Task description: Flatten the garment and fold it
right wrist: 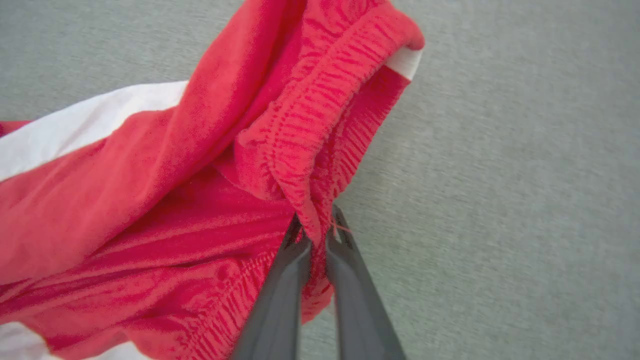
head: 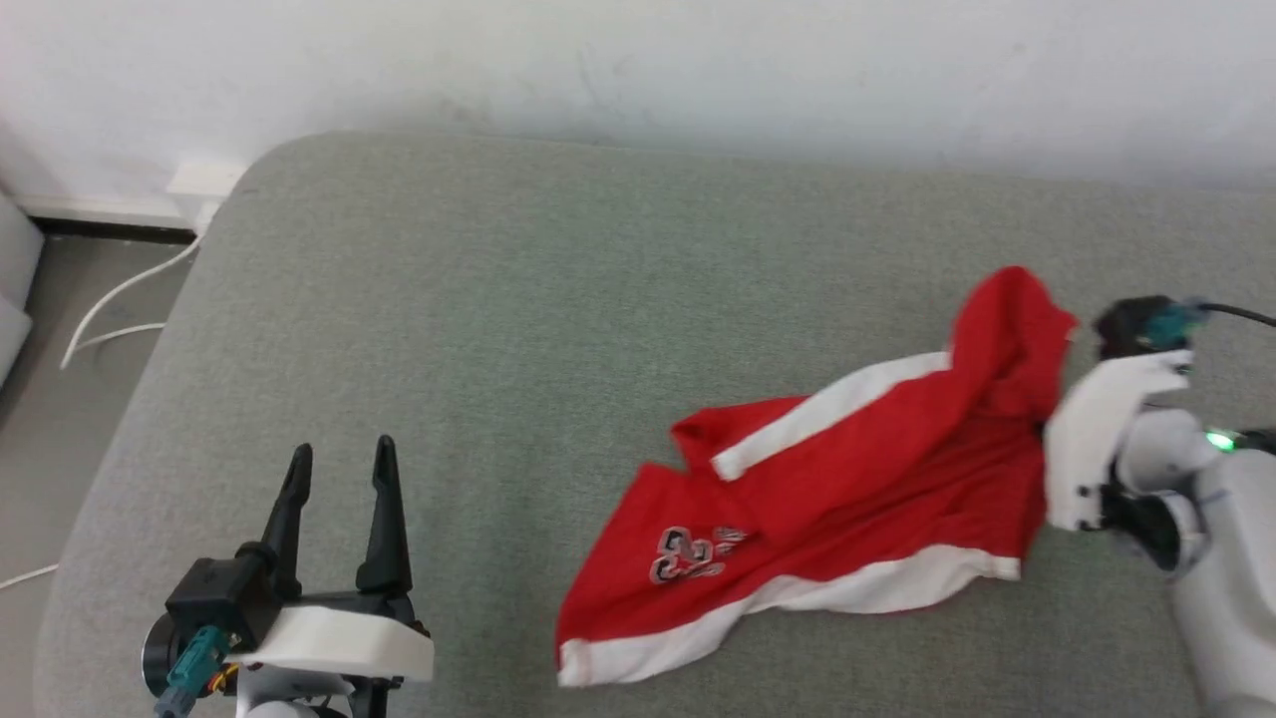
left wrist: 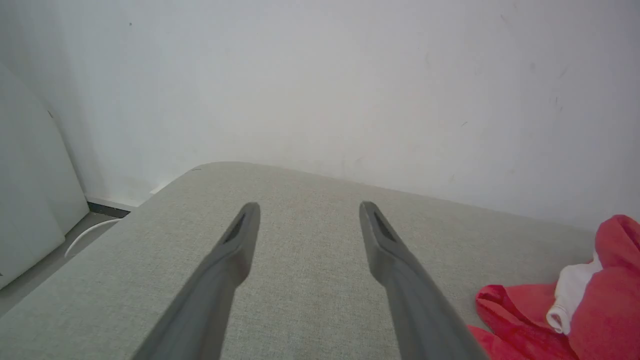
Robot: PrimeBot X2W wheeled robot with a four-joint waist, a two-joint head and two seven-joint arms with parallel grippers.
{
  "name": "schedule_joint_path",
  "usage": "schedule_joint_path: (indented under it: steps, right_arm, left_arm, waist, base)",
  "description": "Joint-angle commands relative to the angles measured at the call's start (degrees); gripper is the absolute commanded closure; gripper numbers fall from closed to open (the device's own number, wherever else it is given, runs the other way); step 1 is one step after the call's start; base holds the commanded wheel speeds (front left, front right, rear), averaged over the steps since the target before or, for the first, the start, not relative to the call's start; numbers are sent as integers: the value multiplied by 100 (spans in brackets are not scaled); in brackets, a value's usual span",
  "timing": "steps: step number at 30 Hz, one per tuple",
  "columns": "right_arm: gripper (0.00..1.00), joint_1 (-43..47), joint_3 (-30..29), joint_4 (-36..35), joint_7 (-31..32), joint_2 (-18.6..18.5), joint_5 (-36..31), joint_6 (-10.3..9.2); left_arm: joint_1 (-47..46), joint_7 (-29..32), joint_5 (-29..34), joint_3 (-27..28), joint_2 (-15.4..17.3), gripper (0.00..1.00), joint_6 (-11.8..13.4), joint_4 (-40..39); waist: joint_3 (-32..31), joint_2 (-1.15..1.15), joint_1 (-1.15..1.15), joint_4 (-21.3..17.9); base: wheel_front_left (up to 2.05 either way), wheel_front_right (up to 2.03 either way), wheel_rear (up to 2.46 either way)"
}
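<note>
Right hand (right wrist: 317, 221) pinching garment (head: 847, 479) waistband; left hand (head: 342, 451) fingers spread apart.

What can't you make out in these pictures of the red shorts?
- Right wrist view: how many layers of the garment the right gripper pinches; folds cover them.
- Head view: that gripper's fingers, behind its white wrist shell.
- Left wrist view: most of the garment, cut off at the right edge.

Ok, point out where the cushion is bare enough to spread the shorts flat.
Bare: the wide stretch of grey cushion between the wall, the open left gripper and the shorts. Crowded: the right side, where the shorts lie crumpled and the right gripper pinches their waistband.
</note>
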Motion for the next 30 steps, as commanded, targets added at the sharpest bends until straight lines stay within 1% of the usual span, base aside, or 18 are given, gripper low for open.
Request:
schedule_joint_path:
  steps: [1,4,6,7,8,9,14,18,22,26,30]
  right_arm:
    - [100,146,-118,-54,43,-34,-30,-5]
    - [100,384,-510,-184,77,-152,-151,-5]
    - [100,533,-692,-247,-45,-128,-231,-5]
    - [52,589,-775,-290,-201,-59,-218,-5]
    - [0,654,-797,-309,-307,3,-207,-5]
    - [0,713,-811,-347,-444,50,-193,-5]
    - [0,1081,-939,-669,-1628,189,-249,-5]
    - [0,1479,-990,-998,-2582,280,-514,-5]
    - [0,1859,-925,-1423,-3430,513,-722,-5]
    - [0,2225,-729,-1858,-3869,761,-847,-5]
    - [0,2667,-515,-2350,-4020,946,-891,-5]
  left_arm:
    - [23,-27,37,13,-22,0,-30,-14]
    - [-8,-27,52,20,-37,0,-54,-8]
    - [-28,-27,62,15,-45,0,-73,14]
    - [-34,-27,64,20,-49,0,-80,24]
    - [-39,-27,67,23,-52,0,-88,35]
    - [-41,-27,71,25,-55,0,-94,48]
    - [-5,-27,100,52,-64,0,-114,116]
    - [88,-27,145,87,-56,0,-91,161]
    - [220,-27,164,138,-26,0,-40,179]
    - [290,20,187,143,16,0,11,179]
    - [344,249,179,83,71,0,-10,215]
  waist:
    - [63,0,0,-112]
    - [114,0,0,-185]
    - [135,0,0,-207]
    - [140,0,0,-221]
    - [140,0,0,-227]
    - [136,0,0,-230]
    - [-2,0,0,-234]
    - [-193,0,0,-276]
    - [-376,0,0,-388]
    - [-471,0,0,-474]
    - [-567,0,0,-538]
  base:
    - [0,0,0]
    - [0,0,0]
    - [0,0,0]
    - [0,0,0]
    - [0,0,0]
    - [0,0,0]
    - [0,0,0]
    - [0,0,0]
    - [0,0,0]
    - [0,0,0]
    - [0,0,0]
